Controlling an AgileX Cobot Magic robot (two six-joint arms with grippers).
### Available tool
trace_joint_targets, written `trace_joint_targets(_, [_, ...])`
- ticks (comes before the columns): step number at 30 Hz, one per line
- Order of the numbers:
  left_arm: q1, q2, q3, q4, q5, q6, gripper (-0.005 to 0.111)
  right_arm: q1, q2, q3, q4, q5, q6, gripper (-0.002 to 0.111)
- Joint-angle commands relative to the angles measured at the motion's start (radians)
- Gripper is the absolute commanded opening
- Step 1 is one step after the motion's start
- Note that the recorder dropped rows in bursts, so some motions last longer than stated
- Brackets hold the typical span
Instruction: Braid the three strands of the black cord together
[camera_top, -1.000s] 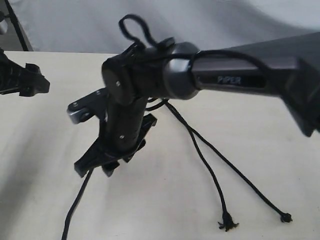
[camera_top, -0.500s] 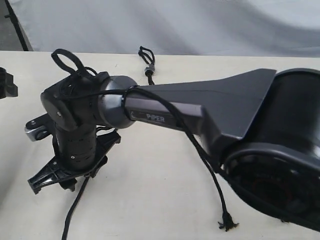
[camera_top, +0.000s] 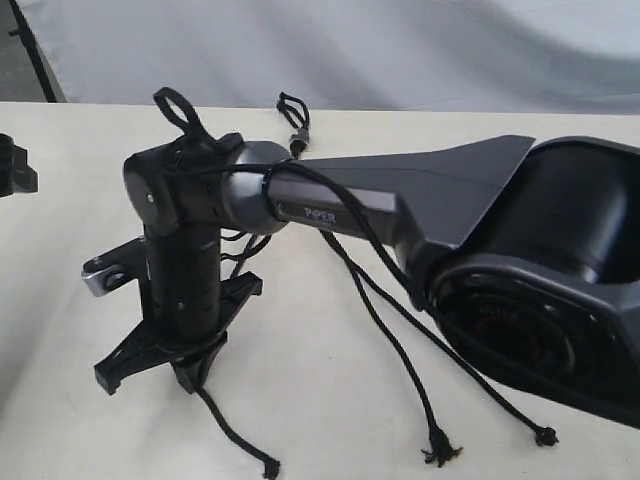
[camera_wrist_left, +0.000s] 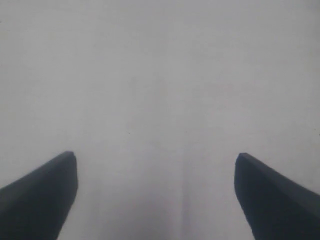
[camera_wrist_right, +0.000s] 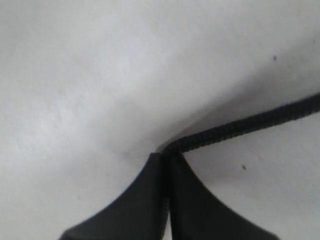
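Observation:
The black cord's grey band lies at the table's far side with short loops above it. Three strands run from it toward the near edge, partly hidden behind the right arm. My right gripper points down at the table, shut on the leftmost strand, whose tip lies near the bottom edge. The right wrist view shows that strand leaving the closed right gripper. The other two strands end at a frayed tip and a knotted tip. My left gripper stands open over bare table.
The right arm's big dark body fills the right side and reaches across the middle. A bit of the left arm shows at the left edge. The pale table ends at a grey backdrop.
The right gripper swung left with its strand, then came back right. The held strand's tip now lies on the table in view, and both free strands show again.

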Motion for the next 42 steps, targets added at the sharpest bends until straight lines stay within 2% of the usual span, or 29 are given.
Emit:
trace_joint_targets(1, [0.003, -0.006, 0.001, -0.008, -0.012, 0.005, 0.080, -0.057, -0.060, -0.001, 0.007, 0.059, -0.064, 0.000])
trace_joint_targets(4, [0.003, -0.006, 0.001, -0.008, -0.012, 0.005, 0.080, -0.131, -0.210, 0.006, -0.037, 0.059, -0.090, 0.000])
trace_joint_targets(9, [0.003, -0.006, 0.001, -0.027, -0.012, 0.005, 0.080, -0.248, -0.344, 0.030, -0.248, 0.059, -0.144, 0.000])
trace_joint_targets(10, [0.003, -0.006, 0.001, -0.027, -0.012, 0.005, 0.080, -0.303, -0.366, 0.045, -0.298, 0.059, -0.177, 0.000])
trace_joint_targets(16, [0.003, -0.006, 0.001, -0.027, -0.017, 0.005, 0.080, -0.553, -0.335, 0.172, -0.336, 0.059, -0.299, 0.000])
trace_joint_targets(19, [0.003, -0.006, 0.001, -0.027, -0.017, 0.005, 0.080, -0.657, -0.290, 0.257, -0.347, -0.023, -0.319, 0.000])
trace_joint_targets(21, [0.003, -0.006, 0.001, -0.029, -0.016, 0.005, 0.080, -0.696, -0.251, 0.281, -0.357, -0.053, -0.369, 0.000])
trace_joint_targets(26, [0.003, -0.006, 0.001, -0.031, -0.013, 0.005, 0.080, -0.712, -0.159, 0.288, -0.441, -0.092, -0.373, 0.002])
trace_joint_targets(28, [0.003, -0.006, 0.001, -0.031, -0.013, 0.005, 0.080, -0.712, -0.141, 0.288, -0.458, -0.100, -0.373, 0.009])
trace_joint_targets(30, [0.003, -0.006, 0.001, -0.031, -0.013, 0.005, 0.080, -0.712, -0.130, 0.288, -0.470, -0.104, -0.373, 0.033])
trace_joint_targets(31, [0.003, -0.006, 0.001, -0.036, -0.013, 0.005, 0.080, -0.709, -0.127, 0.288, -0.470, -0.107, -0.378, 0.058])
trace_joint_targets(33, [0.003, -0.006, 0.001, -0.053, -0.015, 0.005, 0.080, -0.709, -0.132, 0.288, -0.452, -0.111, -0.378, 0.087])
trace_joint_targets(34, [0.003, -0.006, 0.001, -0.053, -0.015, 0.008, 0.080, -0.709, -0.138, 0.288, -0.446, -0.108, -0.378, 0.091])
trace_joint_targets(37, [0.003, -0.006, 0.001, -0.053, -0.017, 0.010, 0.080, -0.709, -0.180, 0.279, -0.401, -0.088, -0.378, 0.089])
trace_joint_targets(39, [0.001, -0.006, 0.001, -0.055, -0.017, 0.010, 0.080, -0.709, -0.230, 0.272, -0.357, -0.077, -0.378, 0.085])
trace_joint_targets(42, [0.001, -0.006, 0.001, -0.057, -0.017, 0.010, 0.080, -0.709, -0.306, 0.272, -0.251, -0.045, -0.415, 0.073])
